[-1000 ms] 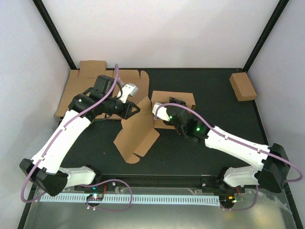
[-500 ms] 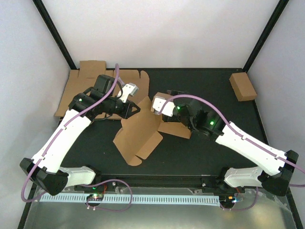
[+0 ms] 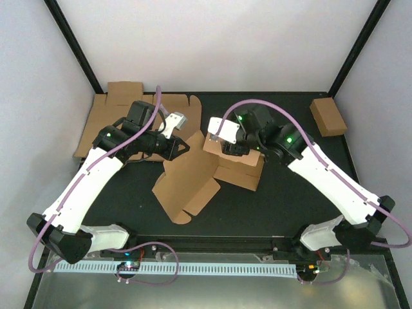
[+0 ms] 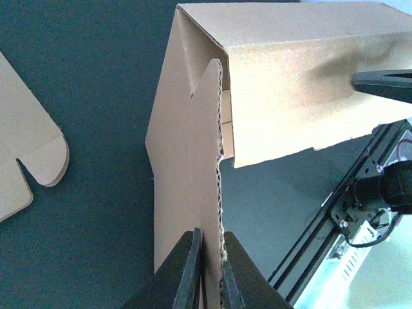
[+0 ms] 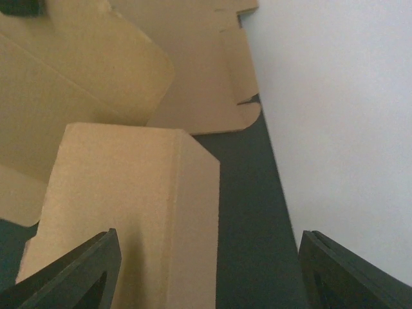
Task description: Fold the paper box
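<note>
The paper box (image 3: 191, 182) is a half-folded brown cardboard mailer in the middle of the black mat, with one panel raised on its right side (image 3: 239, 168). My left gripper (image 3: 184, 145) is shut on an upright flap of it. In the left wrist view the corrugated edge of the paper box (image 4: 193, 167) runs up from between the fingers of the left gripper (image 4: 210, 261). My right gripper (image 3: 226, 147) hovers open over the box's far right part. In the right wrist view the right gripper (image 5: 209, 264) stands wide, with a folded corner of the paper box (image 5: 129, 212) below it and no contact visible.
A small closed brown box (image 3: 327, 116) lies at the back right corner. Flat cardboard blanks (image 3: 116, 106) are stacked at the back left, also visible as cardboard blanks (image 5: 193, 71) in the right wrist view. White walls and black frame posts (image 3: 72, 44) bound the mat.
My right arm has risen almost straight up over the box's far right part, its jaws widening. The box's right panel shifted. The left arm held still.
</note>
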